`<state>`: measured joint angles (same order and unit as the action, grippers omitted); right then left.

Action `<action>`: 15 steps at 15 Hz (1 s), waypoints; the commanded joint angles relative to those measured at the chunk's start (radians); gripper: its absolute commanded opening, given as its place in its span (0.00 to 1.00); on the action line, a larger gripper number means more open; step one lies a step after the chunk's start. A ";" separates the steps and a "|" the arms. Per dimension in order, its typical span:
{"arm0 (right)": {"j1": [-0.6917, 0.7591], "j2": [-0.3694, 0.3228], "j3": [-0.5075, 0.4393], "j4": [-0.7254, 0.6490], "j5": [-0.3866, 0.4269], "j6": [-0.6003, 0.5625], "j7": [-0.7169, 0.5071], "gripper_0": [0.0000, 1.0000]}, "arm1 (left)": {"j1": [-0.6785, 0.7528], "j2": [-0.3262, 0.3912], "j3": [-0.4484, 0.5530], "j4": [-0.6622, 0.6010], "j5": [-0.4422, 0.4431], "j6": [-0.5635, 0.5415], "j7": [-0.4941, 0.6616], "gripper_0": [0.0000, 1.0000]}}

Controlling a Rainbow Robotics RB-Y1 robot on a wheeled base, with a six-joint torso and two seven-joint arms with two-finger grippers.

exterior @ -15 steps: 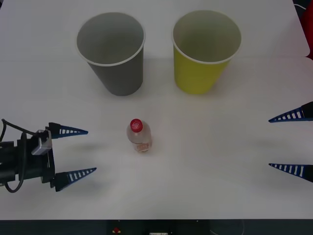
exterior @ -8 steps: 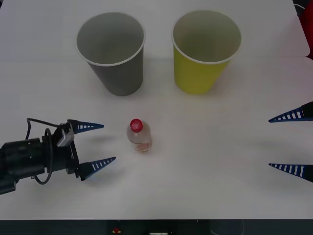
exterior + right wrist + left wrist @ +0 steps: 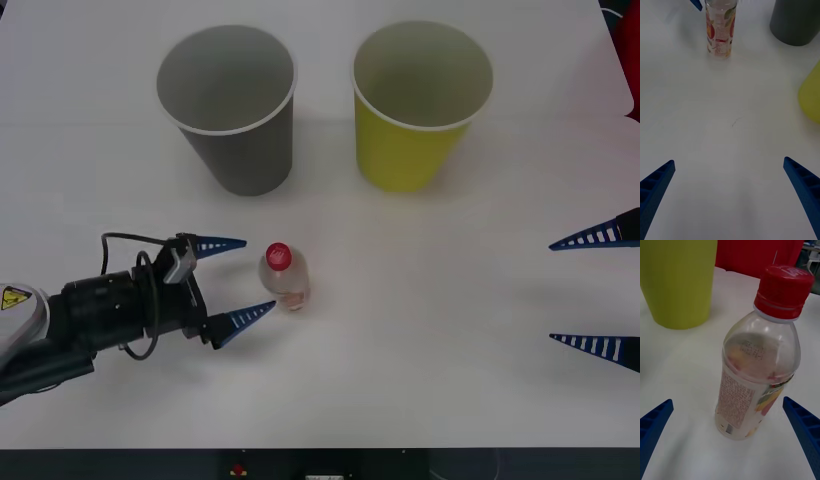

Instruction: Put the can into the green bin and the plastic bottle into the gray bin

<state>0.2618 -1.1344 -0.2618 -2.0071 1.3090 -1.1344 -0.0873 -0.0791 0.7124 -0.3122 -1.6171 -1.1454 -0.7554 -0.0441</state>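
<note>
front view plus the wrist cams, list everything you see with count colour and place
gray bin: 1, dark gray with white rim, upright at the far left of the table
green bin: 1, yellow-green with pale rim, upright at the far side, to the right of the gray bin
plastic bottle: 1, clear with red cap and red-and-yellow label, upright nearer the robot, in front of the bins
table: 1, white, under everything
left gripper: 1, blue ribbed fingers, open, tips either side of the bottle on its left, not touching it
right gripper: 1, blue ribbed fingers, open, at the right edge of the table, away from the bottle
</note>
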 commanded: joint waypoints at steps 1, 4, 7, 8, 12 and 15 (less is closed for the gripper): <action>0.000 0.000 0.000 0.000 0.000 0.000 0.000 1.00 | -0.061 -0.059 -0.028 0.088 0.003 0.002 -0.010 1.00; 0.000 0.000 0.000 0.000 0.000 0.000 0.000 1.00 | -0.090 -0.099 -0.051 0.122 0.003 0.005 -0.014 1.00; 0.000 0.000 0.000 0.000 0.000 0.000 0.000 1.00 | -0.100 -0.108 -0.067 0.122 0.001 0.019 -0.011 1.00; 0.000 0.000 0.000 0.000 0.000 0.000 0.000 1.00 | -0.102 -0.108 -0.074 0.122 0.001 0.028 -0.011 1.00; 0.000 0.000 0.000 0.000 0.000 0.000 0.000 1.00 | -0.103 -0.108 -0.080 0.122 0.001 0.033 -0.011 0.90; 0.000 0.000 0.000 0.000 0.000 0.000 0.000 1.00 | -0.103 -0.108 -0.096 0.122 0.009 0.036 -0.006 0.00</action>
<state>0.2618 -1.1344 -0.2618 -2.0071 1.3090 -1.1344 -0.0873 -0.1826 0.6043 -0.4056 -1.4955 -1.1402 -0.7195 -0.0501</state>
